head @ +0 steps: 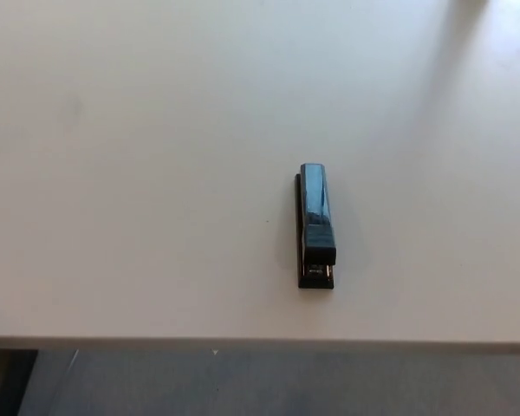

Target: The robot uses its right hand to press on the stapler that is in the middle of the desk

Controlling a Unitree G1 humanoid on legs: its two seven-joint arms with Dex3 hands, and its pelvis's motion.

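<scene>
We see the black stapler (316,224) lying flat on the white surface (139,173), reachable; neither robot hand shows.

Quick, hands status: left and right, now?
Left hand: not in view.
Right hand: not in view; nothing is touching the stapler on the desk.

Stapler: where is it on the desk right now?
In the head view the black stapler lies alone on the white desk, a little right of centre and nearer the front edge, its length running front to back. Neither robot hand is in view.
</scene>
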